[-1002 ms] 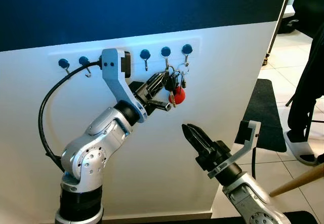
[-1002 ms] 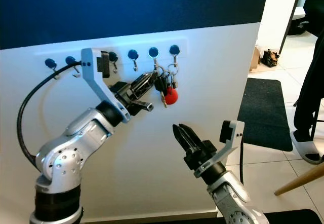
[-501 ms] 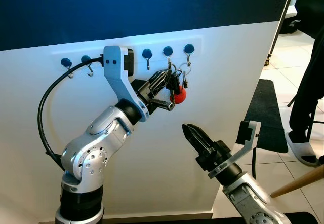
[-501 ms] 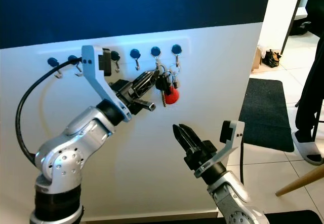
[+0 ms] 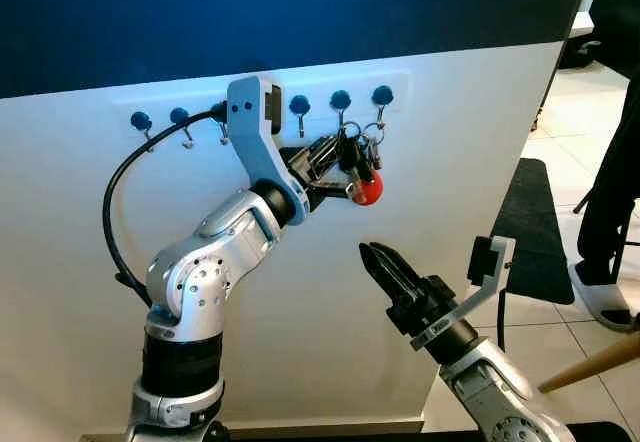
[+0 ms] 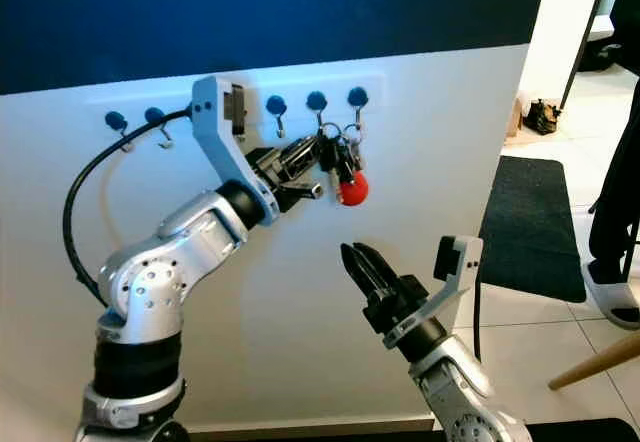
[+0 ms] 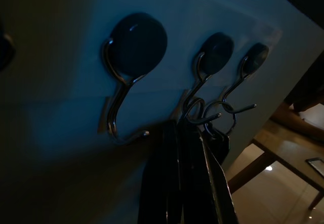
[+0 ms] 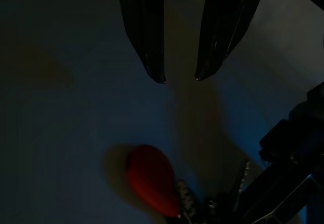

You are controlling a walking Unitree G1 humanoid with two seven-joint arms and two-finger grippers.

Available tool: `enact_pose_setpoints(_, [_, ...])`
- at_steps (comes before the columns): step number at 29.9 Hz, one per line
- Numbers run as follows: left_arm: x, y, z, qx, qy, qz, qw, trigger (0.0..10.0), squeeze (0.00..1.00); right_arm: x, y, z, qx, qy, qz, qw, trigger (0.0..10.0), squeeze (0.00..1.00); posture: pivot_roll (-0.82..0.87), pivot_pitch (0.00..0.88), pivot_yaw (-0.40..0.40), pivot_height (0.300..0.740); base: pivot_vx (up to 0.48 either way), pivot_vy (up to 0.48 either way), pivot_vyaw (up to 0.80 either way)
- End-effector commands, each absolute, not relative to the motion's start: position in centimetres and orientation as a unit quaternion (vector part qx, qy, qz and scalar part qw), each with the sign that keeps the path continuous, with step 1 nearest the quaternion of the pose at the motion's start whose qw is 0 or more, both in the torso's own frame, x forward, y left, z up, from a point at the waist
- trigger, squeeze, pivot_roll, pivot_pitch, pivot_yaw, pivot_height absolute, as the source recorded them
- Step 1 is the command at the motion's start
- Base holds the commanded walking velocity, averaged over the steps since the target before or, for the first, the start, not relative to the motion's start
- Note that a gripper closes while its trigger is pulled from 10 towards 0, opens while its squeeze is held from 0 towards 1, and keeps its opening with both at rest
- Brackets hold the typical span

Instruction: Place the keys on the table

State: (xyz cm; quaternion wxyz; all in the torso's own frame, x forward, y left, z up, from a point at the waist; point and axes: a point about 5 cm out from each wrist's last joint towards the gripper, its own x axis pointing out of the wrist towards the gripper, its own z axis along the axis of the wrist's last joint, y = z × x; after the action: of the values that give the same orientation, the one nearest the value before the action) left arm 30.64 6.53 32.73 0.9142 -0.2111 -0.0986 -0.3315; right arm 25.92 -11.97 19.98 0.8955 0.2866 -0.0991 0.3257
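left eye view | left claw [image 5: 335,167] pinching keys [image 5: 355,157] at hooks [image 5: 341,100] | right claw [image 5: 385,267] slightly spread below

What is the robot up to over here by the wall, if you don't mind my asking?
The left gripper is raised to a row of blue-knobbed hooks on the white wall and is closed on a bunch of keys with a red fob. The key rings are on the hooks, so the bunch is not yet lifted off. The right gripper hovers lower down, apart from the keys, with a gap between its fingers.
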Motion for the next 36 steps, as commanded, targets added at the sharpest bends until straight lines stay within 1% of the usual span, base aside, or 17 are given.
enact_pose_setpoints(1, [30.5,7.6,34.7,-0.238,-0.141,-0.311,0.909,10.0,0.0,25.7,-11.8,19.6,0.289,-0.09,0.324,0.896,10.0,0.0,0.1,0.147,0.14,0.74,0.0,0.0,0.0])
enact_pose_setpoints(5, [30.2,8.6,35.3,-0.254,-0.149,-0.328,0.898,10.0,0.0,25.6,-12.0,19.6,0.289,-0.091,0.32,0.898,10.0,0.0,0.1,0.147,0.146,0.74,0.0,0.0,0.0])
enact_pose_setpoints(7, [29.6,9.3,35.7,-0.26,-0.159,-0.348,0.887,10.0,0.0,25.6,-12.0,19.6,0.289,-0.092,0.319,0.898,10.0,0.0,0.1,0.148,0.145,0.74,0.0,0.0,0.0])
enact_pose_setpoints(11, [29.1,10.1,36.1,-0.27,-0.173,-0.357,0.877,10.0,0.0,25.6,-12.1,19.6,0.289,-0.091,0.319,0.898,10.0,0.0,0.1,0.147,0.141,0.74,0.0,0.0,0.0])
enact_pose_setpoints(12, [28.9,10.5,36.4,-0.278,-0.182,-0.363,0.87,10.0,0.0,25.6,-12.0,19.6,0.289,-0.091,0.321,0.897,10.0,0.0,0.1,0.147,0.138,0.74,0.0,0.0,0.0])
enact_pose_setpoints(24, [27.6,10.4,36.7,-0.272,-0.189,-0.399,0.855,10.0,0.0,25.7,-12.0,19.6,0.288,-0.089,0.325,0.897,10.0,0.0,0.1,0.149,0.133,0.74,0.0,0.0,0.0])
enact_pose_setpoints(28, [26.9,10.3,36.4,-0.247,-0.187,-0.418,0.854,10.0,0.0,25.7,-11.9,19.5,0.287,-0.088,0.324,0.897,10.0,0.0,0.1,0.151,0.133,0.74,0.0,0.0,0.0])
enact_pose_setpoints(29, [26.7,10.2,36.2,-0.23,-0.186,-0.421,0.857,10.0,0.0,25.7,-11.9,19.5,0.287,-0.088,0.324,0.897,10.0,0.0,0.1,0.151,0.133,0.74,0.0,0.0,0.0])
enact_pose_setpoints(31, [26.3,10.0,35.9,-0.19,-0.189,-0.421,0.866,10.0,0.0,25.7,-11.9,19.5,0.288,-0.087,0.324,0.897,10.0,0.0,0.1,0.152,0.132,0.74,0.0,0.0,0.0])
enact_pose_setpoints(32, [25.9,9.7,35.6,-0.15,-0.192,-0.421,0.874,10.0,0.0,25.7,-11.9,19.5,0.288,-0.087,0.324,0.897,10.0,0.0,0.1,0.152,0.131,0.74,0.0,0.0,0.0])
enact_pose_setpoints(33, [25.9,9.7,35.6,-0.15,-0.192,-0.421,0.874,10.0,0.0,25.7,-11.9,19.5,0.288,-0.087,0.324,0.897,10.0,0.0,0.1,0.152,0.131,0.74,0.0,0.0,0.0])
enact_pose_setpoints(34, [25.2,9.1,35.0,-0.083,-0.195,-0.422,0.881,10.0,0.0,25.7,-11.9,19.5,0.289,-0.087,0.323,0.897,10.0,0.0,0.1,0.152,0.131,0.74,0.0,0.0,0.0])
enact_pose_setpoints(35, [25.2,9.1,35.0,-0.083,-0.195,-0.422,0.881,10.0,0.0,25.7,-11.9,19.5,0.289,-0.087,0.323,0.897,10.0,0.0,0.1,0.152,0.131,0.74,0.0,0.0,0.0])
enact_pose_setpoints(36, [24.7,8.0,34.2,-0.062,-0.188,-0.431,0.88,10.0,0.0,25.8,-11.9,19.4,0.289,-0.087,0.323,0.897,10.0,0.0,0.11,0.151,0.127,0.74,0.0,0.0,0.0])
